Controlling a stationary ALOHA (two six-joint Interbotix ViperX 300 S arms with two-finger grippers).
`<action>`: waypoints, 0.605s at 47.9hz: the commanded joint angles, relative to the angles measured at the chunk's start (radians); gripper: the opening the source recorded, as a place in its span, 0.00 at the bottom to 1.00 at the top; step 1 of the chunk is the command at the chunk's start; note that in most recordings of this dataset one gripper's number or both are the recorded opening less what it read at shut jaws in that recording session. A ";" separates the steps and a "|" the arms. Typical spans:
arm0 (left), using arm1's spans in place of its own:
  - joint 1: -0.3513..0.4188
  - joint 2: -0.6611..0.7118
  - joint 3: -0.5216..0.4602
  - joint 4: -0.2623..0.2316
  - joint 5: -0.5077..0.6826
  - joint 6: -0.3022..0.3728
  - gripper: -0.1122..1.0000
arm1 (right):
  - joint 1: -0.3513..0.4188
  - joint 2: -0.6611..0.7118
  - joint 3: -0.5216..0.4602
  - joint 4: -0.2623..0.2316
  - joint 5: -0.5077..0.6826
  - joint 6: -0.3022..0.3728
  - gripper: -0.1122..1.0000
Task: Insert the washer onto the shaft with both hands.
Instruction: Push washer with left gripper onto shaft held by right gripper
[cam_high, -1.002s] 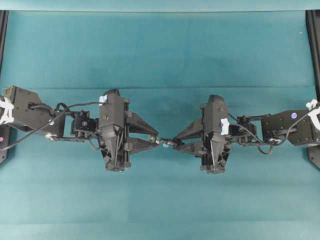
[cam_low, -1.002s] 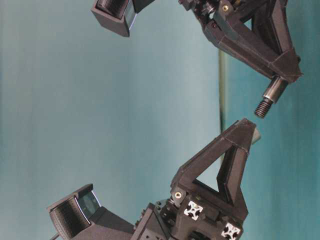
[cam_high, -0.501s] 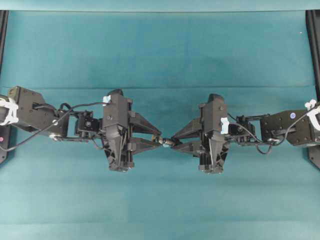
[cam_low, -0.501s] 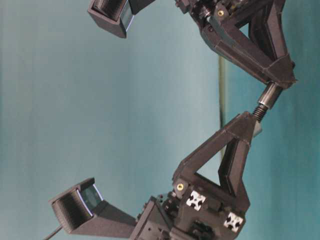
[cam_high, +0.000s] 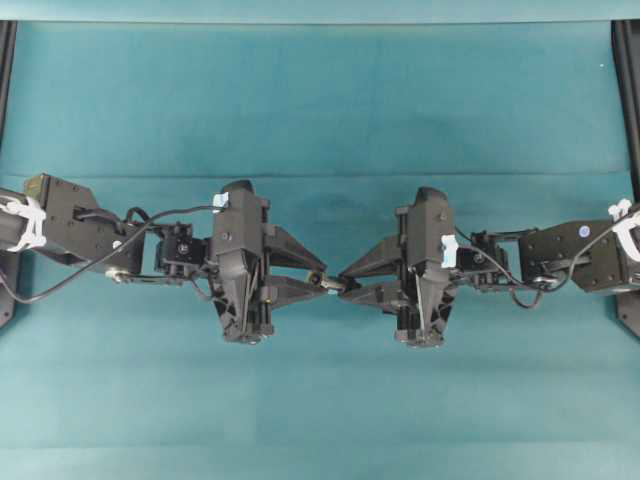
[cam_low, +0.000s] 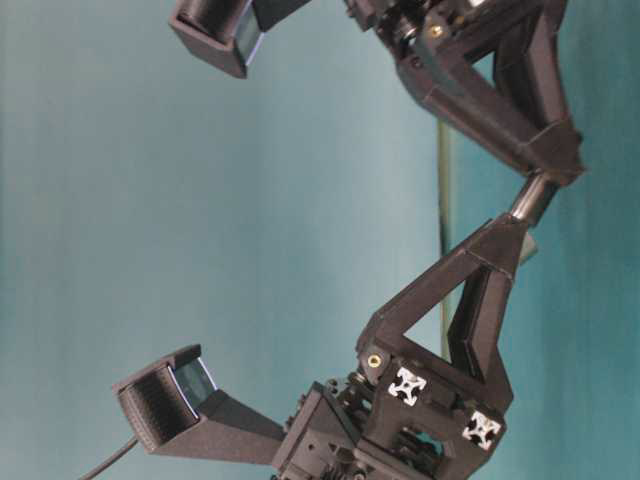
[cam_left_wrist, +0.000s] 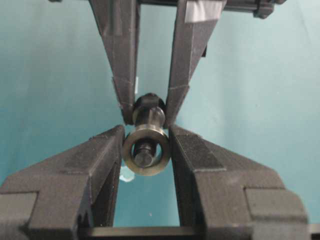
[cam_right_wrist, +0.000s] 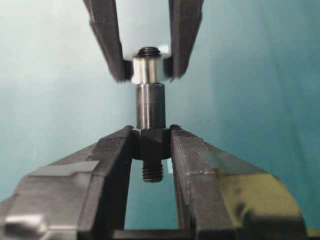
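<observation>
Where the two tools meet tip to tip above the teal worktop (cam_high: 320, 100), the washer (cam_left_wrist: 145, 150) sits pinched between the left tool's (cam_high: 312, 279) fingers (cam_left_wrist: 97, 165), its flat faces turned toward the facing tool. The shaft (cam_right_wrist: 150, 105) is clamped in the right tool (cam_high: 352, 284), whose fingers (cam_right_wrist: 197, 165) are pressed on a thicker dark section near one end, with a short threaded stub sticking out behind the grip.

In the left wrist view the shaft's tip shows inside the washer's hole, seen end-on, with the wider body of the shaft beyond it between the right tool's fingers. In the right wrist view the shaft runs straight out from the right tool's fingertips into the silvery ring, and a threaded tip shows past the ring's far face, between the left tool's fingers. The washer is therefore on the narrow end of the shaft, held just in front of the right tool's tips.

From the table-level view the two tools form a shallow angle, their fingertips almost touching, with only a short length of shaft (cam_low: 531, 197) visible between them. In the overhead view the joined parts (cam_high: 331, 283) lie on the line between the tools, well above the cloth. A small pale fleck (cam_left_wrist: 126, 174) lies on the worktop below the left tool
</observation>
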 joint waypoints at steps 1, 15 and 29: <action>-0.003 -0.003 -0.015 0.002 -0.012 0.000 0.41 | -0.008 -0.006 -0.021 0.009 -0.032 0.009 0.10; -0.003 0.017 -0.034 0.002 -0.025 0.000 0.41 | -0.008 -0.003 -0.029 0.014 -0.044 0.009 0.10; -0.003 0.031 -0.054 0.002 -0.009 0.002 0.41 | -0.008 -0.002 -0.034 0.012 -0.044 0.008 0.10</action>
